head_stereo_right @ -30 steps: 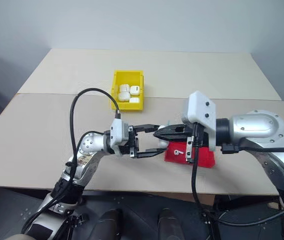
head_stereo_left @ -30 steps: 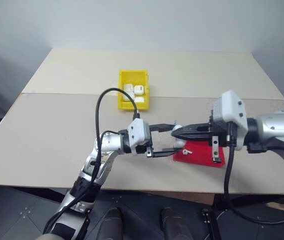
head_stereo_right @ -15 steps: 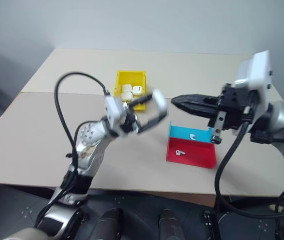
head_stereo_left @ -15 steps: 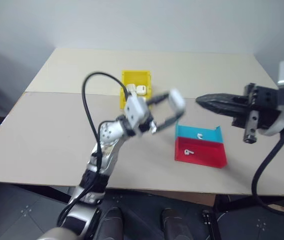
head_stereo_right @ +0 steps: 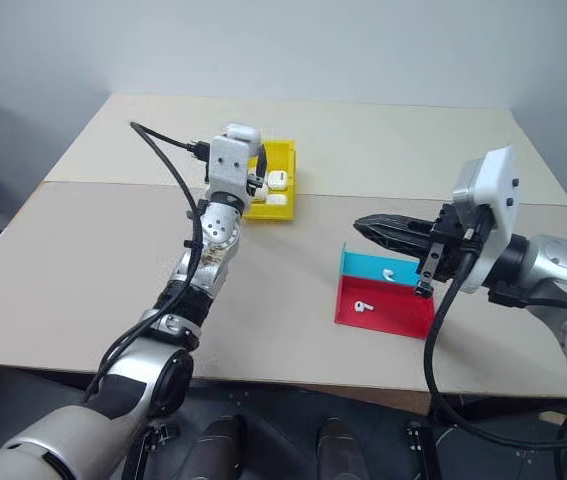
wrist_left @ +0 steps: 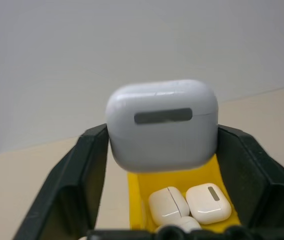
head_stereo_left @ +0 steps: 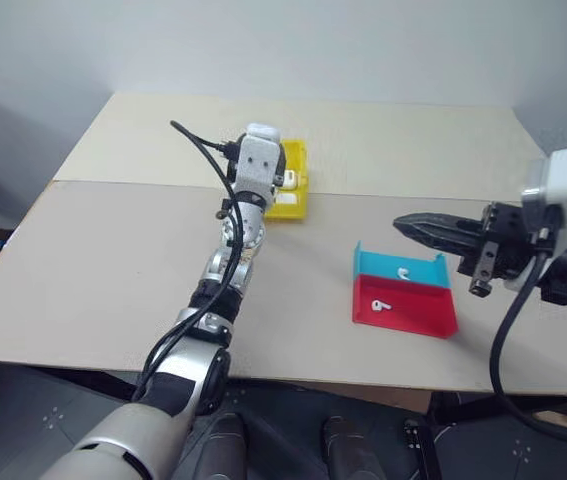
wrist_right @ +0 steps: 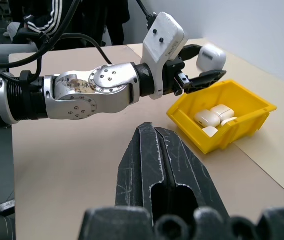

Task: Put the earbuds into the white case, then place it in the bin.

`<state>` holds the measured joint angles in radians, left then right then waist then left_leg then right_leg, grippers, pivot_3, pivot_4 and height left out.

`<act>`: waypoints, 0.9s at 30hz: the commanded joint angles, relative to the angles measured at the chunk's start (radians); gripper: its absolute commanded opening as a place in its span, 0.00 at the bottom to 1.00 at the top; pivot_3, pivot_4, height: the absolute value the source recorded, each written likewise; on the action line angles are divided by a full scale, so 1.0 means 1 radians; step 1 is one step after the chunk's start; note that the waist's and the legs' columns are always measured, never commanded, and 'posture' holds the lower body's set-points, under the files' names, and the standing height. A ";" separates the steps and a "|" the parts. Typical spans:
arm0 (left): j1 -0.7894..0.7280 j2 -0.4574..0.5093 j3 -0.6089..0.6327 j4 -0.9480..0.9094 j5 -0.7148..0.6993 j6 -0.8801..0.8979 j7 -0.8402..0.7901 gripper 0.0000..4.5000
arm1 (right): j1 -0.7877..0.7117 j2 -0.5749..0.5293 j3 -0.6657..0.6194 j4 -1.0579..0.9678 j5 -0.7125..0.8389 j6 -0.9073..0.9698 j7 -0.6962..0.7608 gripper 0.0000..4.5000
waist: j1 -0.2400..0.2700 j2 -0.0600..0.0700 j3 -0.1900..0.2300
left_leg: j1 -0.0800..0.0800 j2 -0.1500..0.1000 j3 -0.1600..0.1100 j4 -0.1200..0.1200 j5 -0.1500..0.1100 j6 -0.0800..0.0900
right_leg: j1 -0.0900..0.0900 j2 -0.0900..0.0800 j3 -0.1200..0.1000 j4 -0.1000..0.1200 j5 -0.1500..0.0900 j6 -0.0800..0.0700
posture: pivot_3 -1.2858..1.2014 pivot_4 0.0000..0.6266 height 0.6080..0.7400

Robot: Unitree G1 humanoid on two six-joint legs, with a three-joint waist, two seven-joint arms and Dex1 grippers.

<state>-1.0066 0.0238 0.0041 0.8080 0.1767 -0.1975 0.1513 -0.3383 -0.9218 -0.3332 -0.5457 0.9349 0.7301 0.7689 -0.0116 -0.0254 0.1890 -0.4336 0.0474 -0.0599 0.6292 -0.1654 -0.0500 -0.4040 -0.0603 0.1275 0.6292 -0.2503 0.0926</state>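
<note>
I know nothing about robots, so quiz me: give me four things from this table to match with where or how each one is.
1. white case
2. yellow bin
3. red tray
4. right pincer

a. holds one earbud
b. shut
c. up in the air near the bin
d. holds several small cases

Pairs: 1-c, 2-d, 3-a, 4-b

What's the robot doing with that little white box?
The left gripper is holding a white case between its fingers, right above the yellow bin, which already has a few white cases in it. The right gripper is shut and waits near the red tray and blue tray, each holding one earbud.
</note>
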 commanded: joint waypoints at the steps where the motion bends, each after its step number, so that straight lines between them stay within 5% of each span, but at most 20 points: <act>1: -0.090 -0.012 0.016 0.099 -0.017 0.012 0.043 0.99 | -0.013 -0.002 -0.017 -0.019 0.005 -0.004 -0.018 0.00 | 0.003 0.000 0.000 | 0.000 0.000 0.000 0.000 0.000 0.000 | 0.000 0.000 0.000 0.000 0.000 0.000 | 0.52 0.24 1.00; 9: -0.137 -0.025 0.023 0.114 -0.075 -0.019 -0.046 0.99 | 0.029 -0.012 -0.038 -0.052 0.020 0.007 -0.049 0.00 | -0.001 0.000 0.000 | -0.001 0.000 0.000 -0.001 0.000 0.000 | -0.001 0.000 0.000 -0.001 0.000 0.000 | 0.52 0.24 1.00; 13: -0.050 -0.002 0.089 -0.209 -0.404 0.352 -0.458 0.99 | 0.052 -0.030 -0.040 -0.064 0.012 0.007 -0.049 0.00 | -0.006 0.000 0.000 | -0.001 0.000 0.000 -0.003 0.003 -0.005 | -0.002 0.000 0.000 0.000 0.000 0.000 | 0.52 0.24 1.00; 16: 0.172 0.121 0.026 -0.593 -0.581 0.463 -0.799 0.99 | 0.100 -0.072 -0.049 -0.049 -0.030 -0.003 -0.005 0.00 | -0.026 0.001 -0.001 | 0.001 0.000 0.000 -0.005 0.003 -0.005 | -0.001 0.000 0.000 0.001 0.000 -0.002 | 0.52 0.24 1.00; 19: 0.318 0.258 0.024 -0.830 -0.668 0.602 -0.890 0.99 | 0.149 -0.110 -0.074 -0.019 -0.061 -0.020 0.054 0.00 | -0.039 0.001 -0.001 | 0.004 0.001 0.000 -0.008 0.003 -0.005 | -0.001 0.000 0.000 0.003 0.003 -0.010 | 0.52 0.24 1.00; 27: 0.597 0.658 0.153 -1.084 -0.832 0.815 -1.121 0.99 | 0.299 -0.209 -0.136 0.080 -0.226 -0.113 0.256 0.00 | -0.033 0.001 0.000 | 0.007 0.001 0.001 0.001 0.005 -0.007 | 0.002 0.000 0.000 0.008 -0.003 -0.008 | 0.52 0.24 1.00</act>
<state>-0.4343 0.6292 0.1134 -0.2224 -0.6228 0.5916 -0.9018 -0.0487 -1.1110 -0.4080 -0.4930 0.7519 0.6688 0.9807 -0.0451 -0.0247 0.1886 -0.4264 0.0488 -0.0585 0.6297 -0.1601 -0.0573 -0.4017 -0.0607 0.1283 0.6371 -0.2547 0.0826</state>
